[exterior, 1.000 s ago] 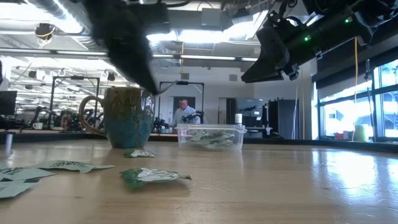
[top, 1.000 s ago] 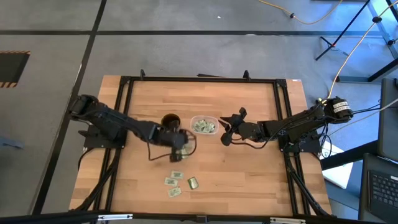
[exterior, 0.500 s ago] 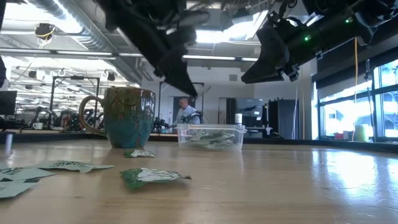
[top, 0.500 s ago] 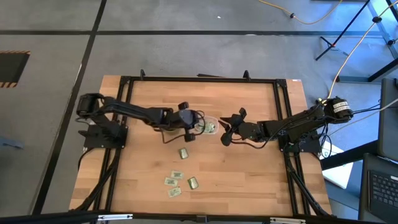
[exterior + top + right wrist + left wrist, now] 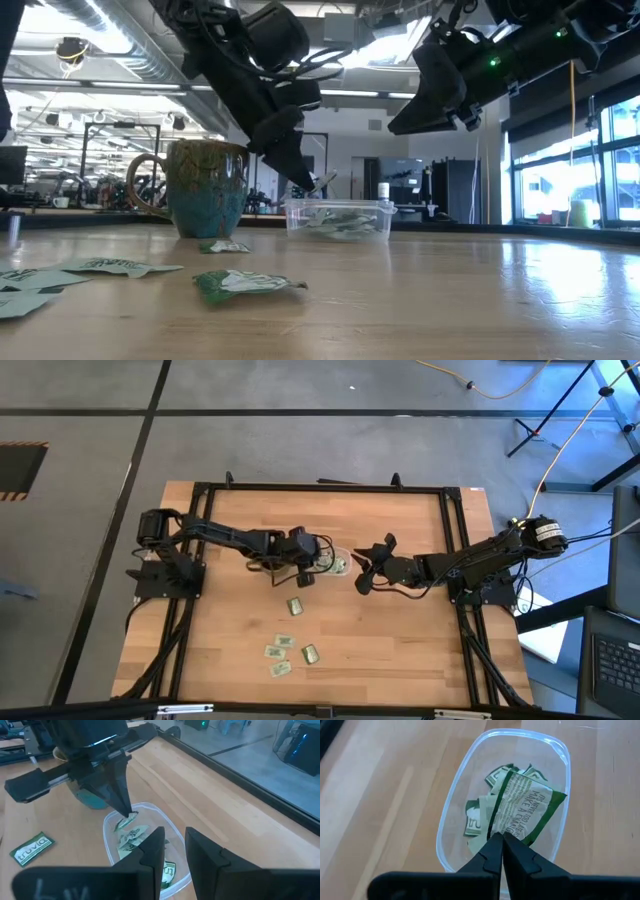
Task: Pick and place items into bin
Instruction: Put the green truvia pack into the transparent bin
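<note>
A green and white packet (image 5: 524, 810) is pinched by one end between the closed fingers of the left gripper (image 5: 502, 839), directly above the open mouth of the clear bin (image 5: 451, 815). The packet's long axis runs forward from the fingertips, over packets already lying in the bin, so only a release appears to be needed. The bin sits near the middle of the table (image 5: 400, 630), just right of the brown mug (image 5: 205, 185), which stands close beside the left arm. The right gripper (image 5: 366, 568) is held in the air just to the right of the bin, its fingers slightly apart and holding nothing. Five more packets (image 5: 290, 645) lie loose on the near part of the table, well apart from the bin, with open wood all around them.
</note>
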You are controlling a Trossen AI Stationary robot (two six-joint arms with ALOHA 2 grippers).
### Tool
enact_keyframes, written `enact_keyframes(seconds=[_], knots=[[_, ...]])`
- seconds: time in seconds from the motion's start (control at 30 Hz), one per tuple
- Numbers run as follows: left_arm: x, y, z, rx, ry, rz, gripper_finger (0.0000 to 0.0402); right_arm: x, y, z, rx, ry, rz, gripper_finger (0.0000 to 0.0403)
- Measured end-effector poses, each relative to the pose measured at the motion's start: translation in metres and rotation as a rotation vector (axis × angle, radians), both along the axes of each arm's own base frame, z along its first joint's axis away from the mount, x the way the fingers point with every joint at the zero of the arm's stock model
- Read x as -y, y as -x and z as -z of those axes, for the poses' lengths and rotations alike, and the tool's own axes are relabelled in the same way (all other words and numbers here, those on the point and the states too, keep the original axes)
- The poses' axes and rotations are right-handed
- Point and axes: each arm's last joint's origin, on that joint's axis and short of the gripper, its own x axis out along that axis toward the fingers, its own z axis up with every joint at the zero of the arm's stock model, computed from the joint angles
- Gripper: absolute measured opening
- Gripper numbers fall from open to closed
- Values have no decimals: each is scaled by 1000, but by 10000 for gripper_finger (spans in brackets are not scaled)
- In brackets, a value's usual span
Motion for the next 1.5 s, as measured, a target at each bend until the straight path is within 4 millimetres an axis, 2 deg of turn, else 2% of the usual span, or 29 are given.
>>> enact_keyframes(seconds=[0.33,0.5,0.6,0.73,0.8,0.9,1.1,1.27,1.5], knots=[[-1,1,1,-10,14,-2,40,0,0,0,-1,-4,-8,80],[3,-1,-15,10,-6,48,47,-1,0,0,-2,-9,-19,80],[17,-6,-31,42,-23,180,46,-1,0,1,-12,-7,-19,80],[46,-1,-44,-10,-5,409,40,-1,1,2,-22,-7,-21,80],[60,8,-40,-96,10,481,37,-1,1,2,-21,-8,-22,80],[78,20,-31,-232,67,481,35,-1,0,2,-20,-16,-32,80],[104,32,-14,-303,37,512,48,-1,0,2,-20,-23,-44,80],[110,27,-3,-300,17,487,65,-2,0,2,-17,-24,-44,81],[107,15,18,-314,17,481,85,-2,0,2,-17,-25,-44,81]])
